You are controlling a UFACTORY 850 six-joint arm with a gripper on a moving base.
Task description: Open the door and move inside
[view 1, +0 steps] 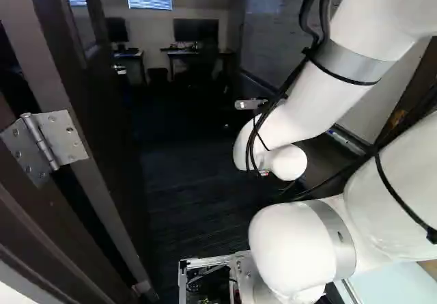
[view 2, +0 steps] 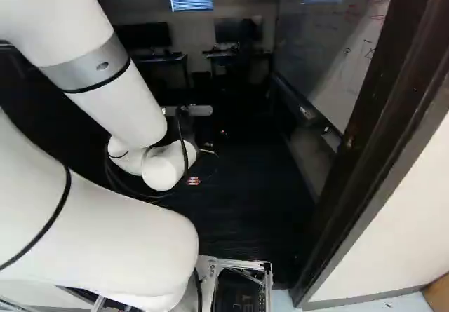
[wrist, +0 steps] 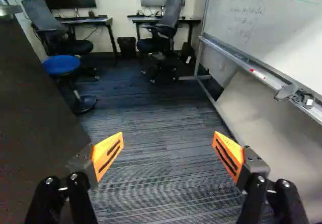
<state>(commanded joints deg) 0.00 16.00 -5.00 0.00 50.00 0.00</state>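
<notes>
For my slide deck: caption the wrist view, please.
Open hand above the carpet, opened door on one side, whiteboard on the other.

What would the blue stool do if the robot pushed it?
The blue stool might wobble or tip, since its seat sits up on one thin post. It probably wouldn't roll away, because it stands on a round base with no wheels showing.

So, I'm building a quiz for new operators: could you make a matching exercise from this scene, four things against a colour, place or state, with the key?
1. Door
2. Stool
3. Jaws
4. Whiteboard

A. Bears handwriting
B. Spread wide apart
C. Swung open on a metal hinge
D. Blue on top

Pairs: 1-C, 2-D, 3-B, 4-A
</notes>
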